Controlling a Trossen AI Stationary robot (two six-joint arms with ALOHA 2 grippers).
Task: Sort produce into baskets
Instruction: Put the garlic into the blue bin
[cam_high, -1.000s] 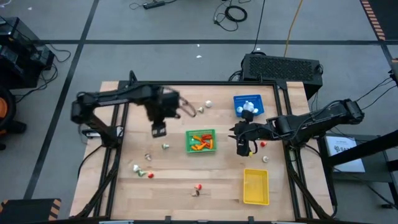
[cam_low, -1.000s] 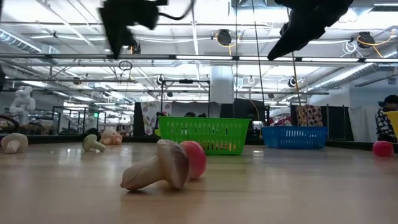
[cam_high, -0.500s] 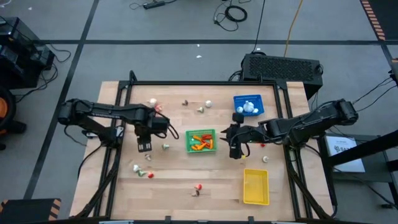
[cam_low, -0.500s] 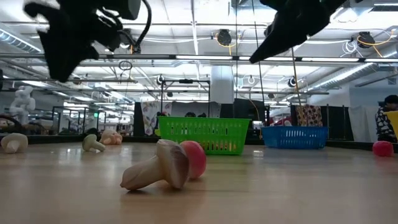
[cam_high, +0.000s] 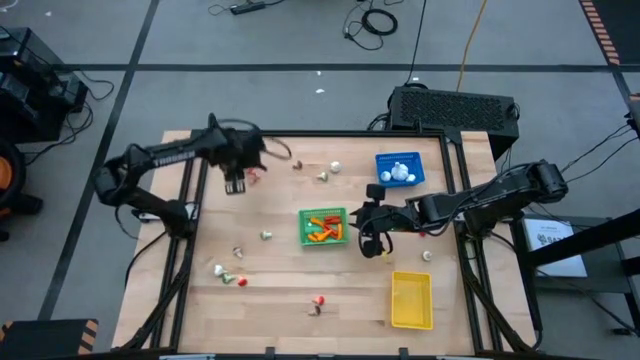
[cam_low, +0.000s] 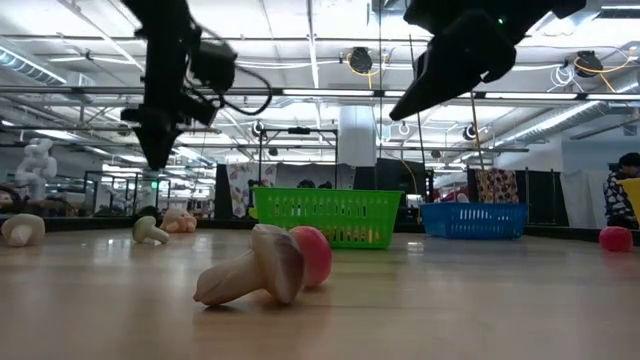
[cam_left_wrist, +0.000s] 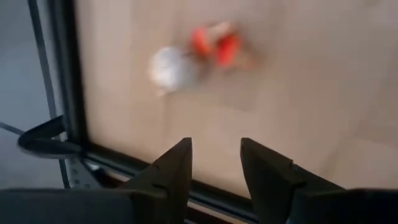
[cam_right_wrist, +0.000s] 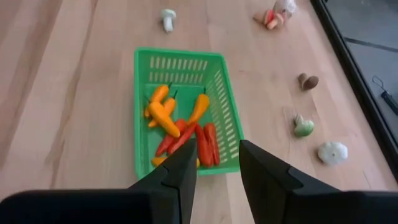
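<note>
We see the left gripper (cam_high: 236, 186) over the wooden table's (cam_high: 280, 295) far-left corner, fingers parted and empty. The green basket (cam_high: 323, 227) of peppers sits mid-table; just beside it hovers the right gripper (cam_high: 366, 247), also parted, empty. A workshop lies beyond.

We can read almost nothing here: white lettering runs along the left arm (cam_high: 172, 157) in the high view, but it is too small for us to make out, and a white sheet (cam_high: 553, 240) beside the table at the right carries dark print that we cannot read either
</note>
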